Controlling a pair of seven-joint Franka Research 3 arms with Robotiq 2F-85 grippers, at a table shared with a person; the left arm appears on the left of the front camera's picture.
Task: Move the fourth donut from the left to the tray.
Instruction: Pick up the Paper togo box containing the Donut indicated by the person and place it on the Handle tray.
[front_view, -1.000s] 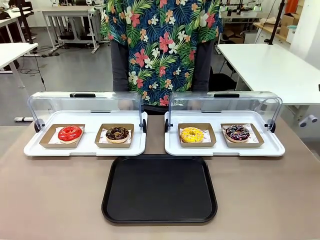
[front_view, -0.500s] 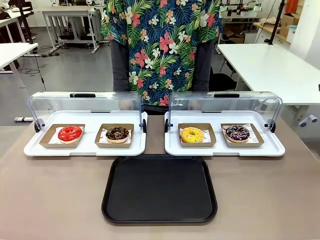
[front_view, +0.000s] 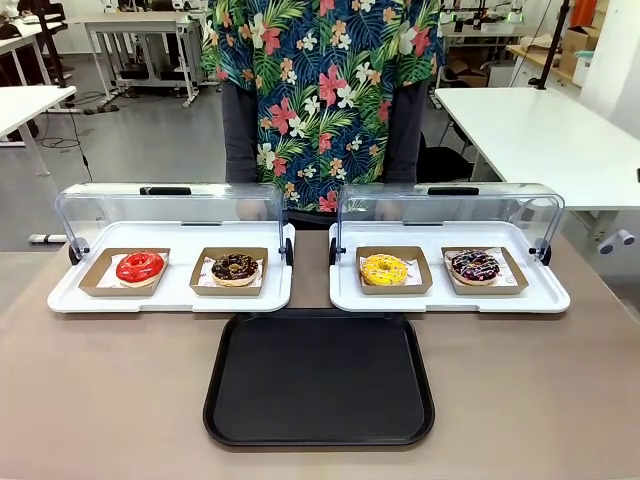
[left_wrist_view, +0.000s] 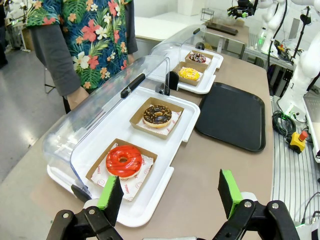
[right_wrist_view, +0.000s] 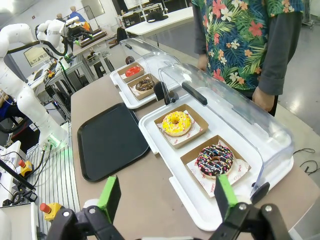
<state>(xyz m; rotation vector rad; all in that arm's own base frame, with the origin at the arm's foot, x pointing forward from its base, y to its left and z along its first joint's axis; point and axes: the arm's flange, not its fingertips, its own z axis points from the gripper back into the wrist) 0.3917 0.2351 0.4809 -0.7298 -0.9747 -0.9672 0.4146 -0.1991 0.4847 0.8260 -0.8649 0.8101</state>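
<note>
Here, in the front view, the fourth donut (front_view: 474, 266) sits in its small cardboard tray (front_view: 510, 283) at the right end of the right display tray (front_view: 345, 296), beneath a raised clear lid (front_view: 450, 205). The tray (front_view: 318, 378) lies just in front, mid-table. A person (front_view: 320, 90) stands at the far side.

In the left wrist view, the left gripper (left_wrist_view: 170, 191) hangs above the table's end, its fingers spread wide with nothing between them. The red donut (left_wrist_view: 123, 161) lies nearest and the fourth donut (left_wrist_view: 198, 57) farthest.

In the right wrist view, the right gripper (right_wrist_view: 167, 195) hovers tilted down over the table edge, released and wide. The fourth donut (right_wrist_view: 215, 161) lies just beyond its pads, the tray (right_wrist_view: 110, 140) farther off. The person's hand (right_wrist_view: 263, 100) hangs behind the lid.
</note>
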